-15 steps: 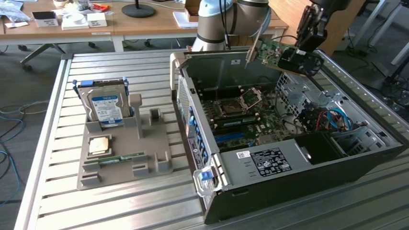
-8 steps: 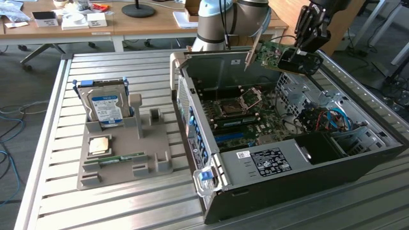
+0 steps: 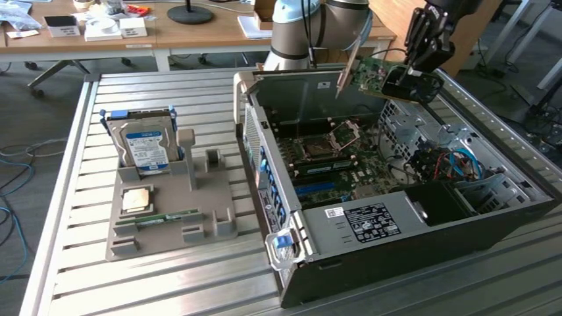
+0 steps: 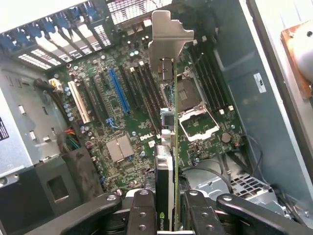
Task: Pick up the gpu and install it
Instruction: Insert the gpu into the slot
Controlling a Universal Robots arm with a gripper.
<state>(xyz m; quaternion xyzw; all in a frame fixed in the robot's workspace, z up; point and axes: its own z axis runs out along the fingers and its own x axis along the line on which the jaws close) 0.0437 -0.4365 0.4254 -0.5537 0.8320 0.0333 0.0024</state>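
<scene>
My gripper (image 3: 406, 82) is shut on the gpu (image 3: 370, 71), a green card with a silvery bracket, and holds it in the air over the far side of the open computer case (image 3: 422, 250). In the wrist view the gpu (image 4: 166, 161) shows edge-on between the black fingers (image 4: 142, 210), its bracket (image 4: 168, 34) pointing away from them. My gripper (image 4: 168, 218) hangs above the motherboard (image 4: 127, 122), clear of it. On the board, the blue slot (image 4: 119, 90) lies off to one side of the card's edge.
A grey fixture (image 3: 202, 197) on the slatted metal table holds a hard drive (image 3: 145, 146), a chip (image 3: 136, 199) and a green memory stick (image 3: 158, 218). Inside the case are cables (image 3: 448, 164) and a drive cage. The arm's base (image 3: 303, 33) stands behind the case.
</scene>
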